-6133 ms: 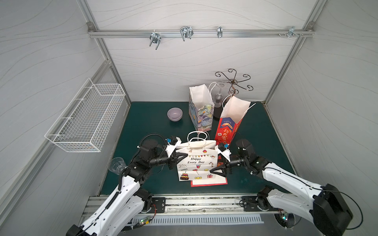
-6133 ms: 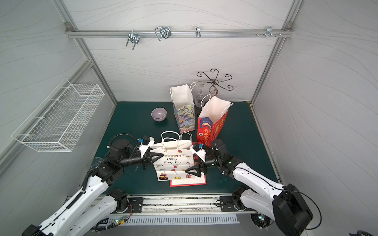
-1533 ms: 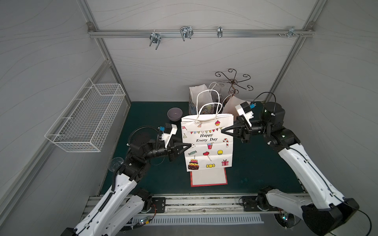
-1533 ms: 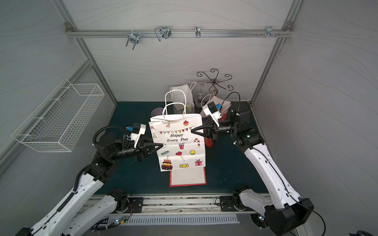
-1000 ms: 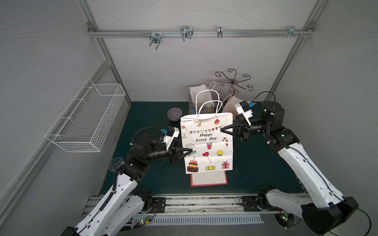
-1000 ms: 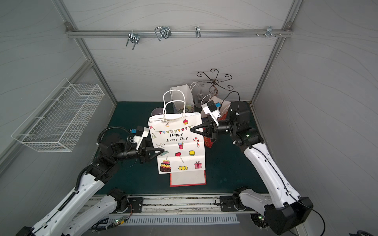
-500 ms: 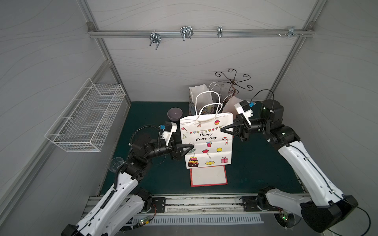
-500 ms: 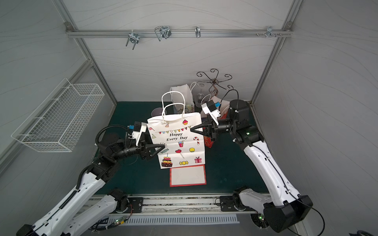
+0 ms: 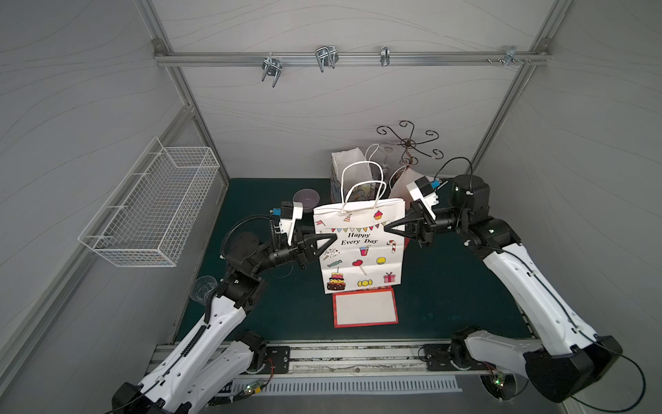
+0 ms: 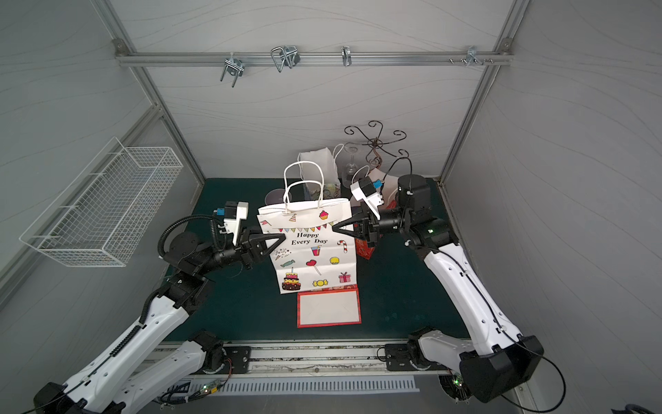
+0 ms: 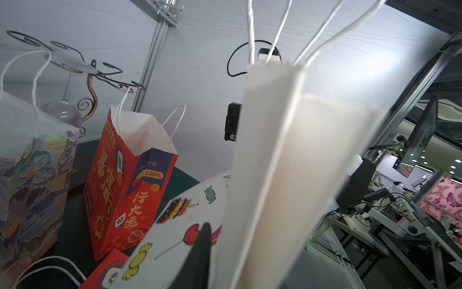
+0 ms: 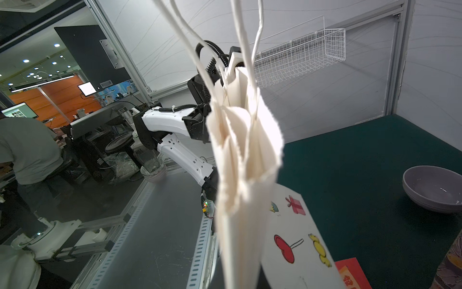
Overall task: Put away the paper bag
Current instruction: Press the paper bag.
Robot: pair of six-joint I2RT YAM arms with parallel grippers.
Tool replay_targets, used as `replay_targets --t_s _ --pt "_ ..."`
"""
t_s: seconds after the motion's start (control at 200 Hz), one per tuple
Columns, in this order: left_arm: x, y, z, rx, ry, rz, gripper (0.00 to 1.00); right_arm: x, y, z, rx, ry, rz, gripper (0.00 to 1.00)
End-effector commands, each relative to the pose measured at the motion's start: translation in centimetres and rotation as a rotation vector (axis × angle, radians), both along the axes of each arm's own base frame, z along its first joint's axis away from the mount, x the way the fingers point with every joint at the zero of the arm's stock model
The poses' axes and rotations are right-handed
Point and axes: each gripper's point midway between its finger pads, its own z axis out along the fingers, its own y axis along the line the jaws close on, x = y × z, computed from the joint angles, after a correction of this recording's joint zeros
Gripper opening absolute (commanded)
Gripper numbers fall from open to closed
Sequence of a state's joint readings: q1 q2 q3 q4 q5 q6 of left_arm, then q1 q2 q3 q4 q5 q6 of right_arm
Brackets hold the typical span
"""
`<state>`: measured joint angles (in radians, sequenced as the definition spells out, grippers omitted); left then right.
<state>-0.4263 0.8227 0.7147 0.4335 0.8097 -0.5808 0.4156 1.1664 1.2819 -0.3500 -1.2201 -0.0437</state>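
Two grippers flank the paper bag (image 9: 359, 247), which hangs flattened and upright above the green mat (image 9: 447, 294), long axis vertical, handles up. The right gripper (image 9: 388, 225) is clenched on its right edge; the left gripper (image 9: 331, 239) meets the opposite edge, grip unclear. Judging by the task, the wire basket (image 9: 150, 211), apparently empty, lies beyond the left arm.

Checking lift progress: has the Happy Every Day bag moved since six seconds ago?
Yes. The Happy Every Day bag has risen off the flattened red paper bag, toward the back wall.
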Motion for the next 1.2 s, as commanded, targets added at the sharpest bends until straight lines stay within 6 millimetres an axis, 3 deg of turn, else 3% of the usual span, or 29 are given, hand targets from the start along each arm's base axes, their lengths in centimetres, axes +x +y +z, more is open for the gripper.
replay_targets --t_s 0.0,0.045,0.255,0.42,0.495,0.55,0.615,0.745,0.825,0.925,1.196 --pt "-1.4 0.9 6.2 -0.111 -0.154 0.005 0.57 -1.0 -0.3 0.2 0.001 -0.003 0.023 0.00" --pt "-1.6 1.0 6.9 -0.120 -0.169 0.002 0.51 -0.9 -0.3 0.0 -0.002 0.000 0.022 0.00" --pt "-2.3 1.1 8.6 -0.139 -0.226 -0.017 0.00 -1.1 -0.5 -0.1 -0.003 0.005 0.024 0.00" --pt "-2.5 1.0 9.1 -0.146 -0.239 -0.028 0.00 -1.4 -0.5 0.1 0.001 0.008 0.033 0.00" --pt "-2.3 1.0 8.8 -0.132 -0.230 -0.016 0.46 -1.6 -0.6 0.4 0.007 0.002 0.035 0.00" --pt "-1.8 0.9 7.8 -0.098 -0.200 0.000 0.64 -1.6 -0.6 0.7 0.012 -0.002 0.032 0.00" --pt "-1.1 0.6 5.2 -0.024 -0.144 0.017 0.75 -1.6 -0.6 1.2 0.022 -0.011 0.029 0.00" --pt "-1.1 -0.1 0.4 0.062 -0.050 -0.034 0.86 -1.6 -0.6 2.0 0.037 -0.028 0.024 0.00" --pt "-1.4 -0.2 -1.3 0.082 -0.027 -0.060 0.86 -1.4 -0.6 2.1 0.037 -0.024 0.022 0.00" --pt "-1.8 -0.2 -1.3 0.077 -0.045 -0.074 0.73 -1.2 -0.5 1.9 0.034 -0.017 0.015 0.00" --pt "-2.3 -0.7 0.0 0.064 -0.084 -0.135 0.00 -1.1 -0.6 1.5 0.024 -0.005 0.001 0.00"
